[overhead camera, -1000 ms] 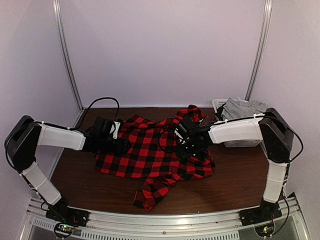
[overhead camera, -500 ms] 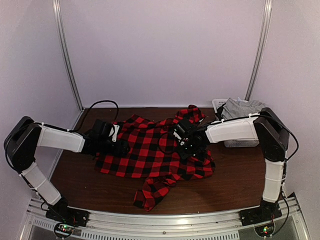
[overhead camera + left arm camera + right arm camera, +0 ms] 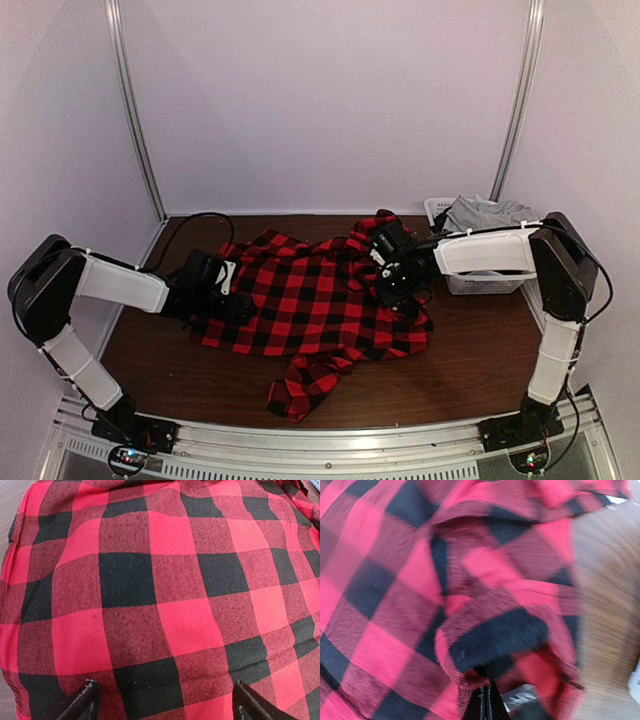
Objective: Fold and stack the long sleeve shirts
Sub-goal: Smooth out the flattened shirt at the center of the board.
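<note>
A red-and-black check long sleeve shirt (image 3: 300, 300) lies spread and rumpled on the brown table (image 3: 470, 350), one sleeve (image 3: 305, 385) trailing toward the front edge. My left gripper (image 3: 232, 303) hovers low over the shirt's left edge. In the left wrist view it (image 3: 165, 700) is open, with flat check cloth (image 3: 165, 580) between and beyond its fingertips (image 3: 85, 700). My right gripper (image 3: 393, 287) is at the shirt's right side. The right wrist view shows it (image 3: 486, 700) shut, a ridge of the shirt's cloth (image 3: 485, 630) pinched at its tips.
A white mesh basket (image 3: 490, 285) stands at the back right of the table, holding a grey garment (image 3: 485, 213). A black cable (image 3: 190, 215) loops at the back left. Bare wood (image 3: 610, 605) shows right of the shirt.
My right gripper has closed on a fold of the shirt and moved right toward the basket, pulling cloth with it. The left gripper slid slightly down and left, still open.
</note>
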Controlling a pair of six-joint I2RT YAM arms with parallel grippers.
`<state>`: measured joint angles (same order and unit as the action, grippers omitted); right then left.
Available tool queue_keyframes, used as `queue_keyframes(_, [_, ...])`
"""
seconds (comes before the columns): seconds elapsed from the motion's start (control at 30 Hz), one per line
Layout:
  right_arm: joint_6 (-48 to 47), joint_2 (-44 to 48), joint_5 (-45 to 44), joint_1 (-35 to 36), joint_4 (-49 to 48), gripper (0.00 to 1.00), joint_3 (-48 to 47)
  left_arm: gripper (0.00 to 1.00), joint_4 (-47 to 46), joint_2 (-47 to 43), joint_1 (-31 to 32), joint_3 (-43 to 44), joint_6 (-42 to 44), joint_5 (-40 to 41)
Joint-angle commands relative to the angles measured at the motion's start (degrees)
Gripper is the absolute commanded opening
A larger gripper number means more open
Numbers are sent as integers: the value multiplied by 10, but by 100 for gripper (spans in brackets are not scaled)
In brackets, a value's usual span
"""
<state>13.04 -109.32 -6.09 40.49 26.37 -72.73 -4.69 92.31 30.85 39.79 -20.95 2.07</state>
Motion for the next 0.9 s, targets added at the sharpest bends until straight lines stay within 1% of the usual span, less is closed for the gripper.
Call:
queue_keyframes(0.0, [-8,59,-23,-44,5,0,26,93,-31,0,0,-8,-2,11])
queue_keyframes(0.2, [-18,104,-25,-115,7,0,37,93,-32,10,0,-15,-3,15])
queue_keyframes(0.33, [-26,110,-46,-156,4,0,23,93,-34,15,0,-16,-2,17])
queue_keyframes(0.5, [-34,103,-96,-165,20,0,-13,93,-31,17,0,-13,-2,23])
queue_keyframes(0.57, [-35,101,-104,-165,23,4,-23,93,-28,20,0,-11,-3,27])
queue_keyframes(0.7, [-32,109,-126,-165,30,19,-30,93,-17,29,0,-8,-2,41])
queue_keyframes(0.8, [-33,122,-132,-163,35,33,-33,93,-13,31,0,-12,-2,46])
queue_keyframes(0.87, [-33,130,-137,-157,38,39,-35,93,-13,29,0,-17,-2,48])
